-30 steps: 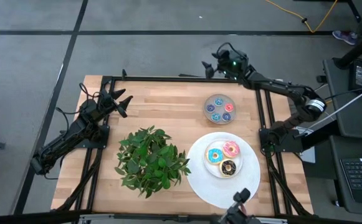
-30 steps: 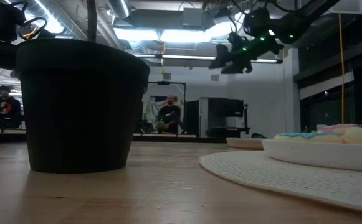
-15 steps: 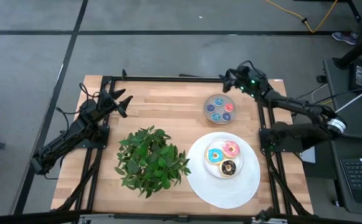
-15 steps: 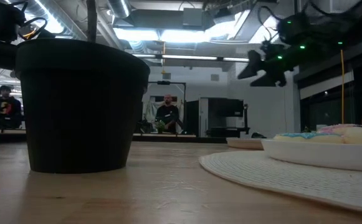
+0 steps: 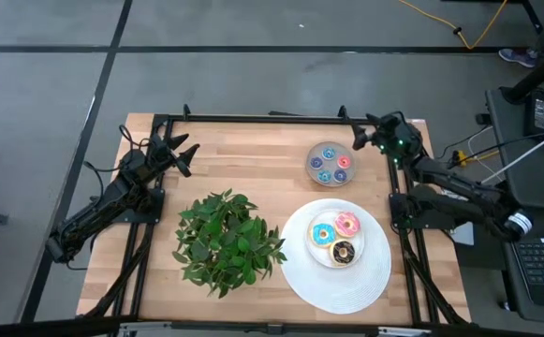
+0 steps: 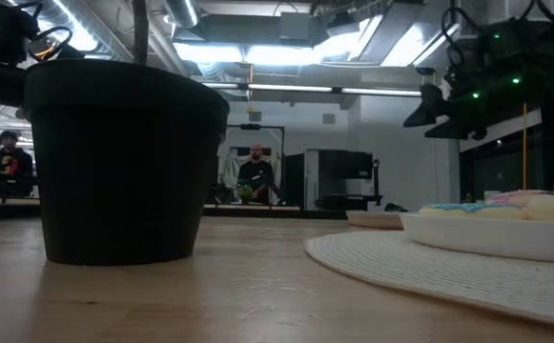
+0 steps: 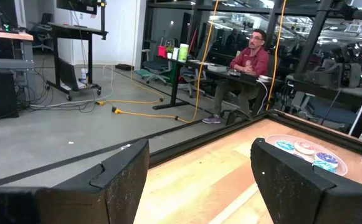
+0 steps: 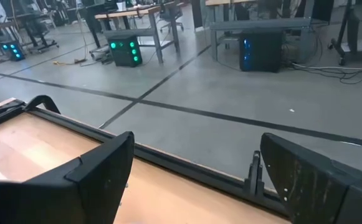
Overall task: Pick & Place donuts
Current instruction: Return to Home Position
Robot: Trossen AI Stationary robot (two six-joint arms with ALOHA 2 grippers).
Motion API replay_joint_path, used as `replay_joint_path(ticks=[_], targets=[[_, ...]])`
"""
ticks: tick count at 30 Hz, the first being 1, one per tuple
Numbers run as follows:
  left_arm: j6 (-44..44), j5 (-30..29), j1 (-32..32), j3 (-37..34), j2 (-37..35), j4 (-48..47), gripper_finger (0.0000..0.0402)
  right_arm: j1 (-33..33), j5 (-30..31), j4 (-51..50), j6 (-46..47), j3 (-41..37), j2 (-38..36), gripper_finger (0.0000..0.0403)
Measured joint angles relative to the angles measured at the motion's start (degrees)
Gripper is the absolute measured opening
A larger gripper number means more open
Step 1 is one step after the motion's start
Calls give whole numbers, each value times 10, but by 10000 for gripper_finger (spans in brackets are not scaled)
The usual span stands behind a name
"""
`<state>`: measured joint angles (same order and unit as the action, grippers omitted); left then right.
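Seen from above, the wooden table (image 5: 253,150) has every donut on a dish or plate, so what remains looks like parking the arms. Leave the left arm where it lies, folded along the table's left edge, well apart from the potted plant (image 5: 227,239) at the near middle. Right of the plant, the grey dish (image 5: 311,161) sits toward the far side with the tiny rings (image 5: 325,175) inside it. On the near side, the white plate (image 5: 360,239) holds the light blue donut (image 5: 324,234), the pink donut (image 5: 347,223) and the dark brown donut (image 5: 344,252), close together. The arm to mind is the right one. The right gripper (image 5: 361,139) hangs over the table's far right corner, just beside the grey dish but not touching it. To finish well, draw that arm toward its base at the right edge in a slow, high arc. Keep its fingers above the dish rim and off the black frame rail (image 5: 253,118) along the far edge, and do not sweep over the white plate. Now the hands. The left gripper (image 5: 184,159), at the far left of the table, has its two fingers partly open, with nothing between them and nothing touching them. The right gripper's fingers are spread wide. Its wrist view shows only table edge and floor in the gap, so it carries nothing.
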<state>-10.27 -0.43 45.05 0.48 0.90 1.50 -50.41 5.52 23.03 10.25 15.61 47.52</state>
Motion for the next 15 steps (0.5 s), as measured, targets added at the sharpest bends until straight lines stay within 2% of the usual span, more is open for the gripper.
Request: replay_joint_path(ticks=[9,15], targets=[[0,0,0,0,0,0,270,0,0,1,2,-65,-67,348],[0,0,0,0,0,0,270,17,-6,-1,48,-94,-105,348]])
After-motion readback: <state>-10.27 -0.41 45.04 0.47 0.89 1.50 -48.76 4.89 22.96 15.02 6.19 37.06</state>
